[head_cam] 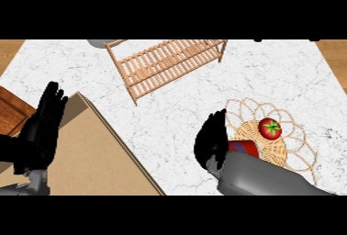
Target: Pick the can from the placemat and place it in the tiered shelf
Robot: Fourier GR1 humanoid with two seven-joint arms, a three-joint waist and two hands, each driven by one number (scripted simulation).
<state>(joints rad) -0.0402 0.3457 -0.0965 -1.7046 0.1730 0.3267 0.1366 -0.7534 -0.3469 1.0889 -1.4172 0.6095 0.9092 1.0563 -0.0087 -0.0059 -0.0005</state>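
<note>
A red can [244, 148] with a blue band stands on the round woven placemat [291, 149] at the lower right, mostly hidden behind my right hand [211, 140]. That hand is right beside the can on its left, fingers straight and pointing up, not curled round it. A red tomato [270, 128] with a green stem lies on the placemat just beyond the can. The wooden tiered shelf [166, 62] stands at the back of the counter, left of centre. My left hand [42, 126] rests open at the left edge, fingers up.
A tan board [88, 156] slants across the lower left of the white marble counter [183, 114]. A brown wooden piece [13, 108] shows at the far left. A grey round object [98, 43] peeks out behind the shelf.
</note>
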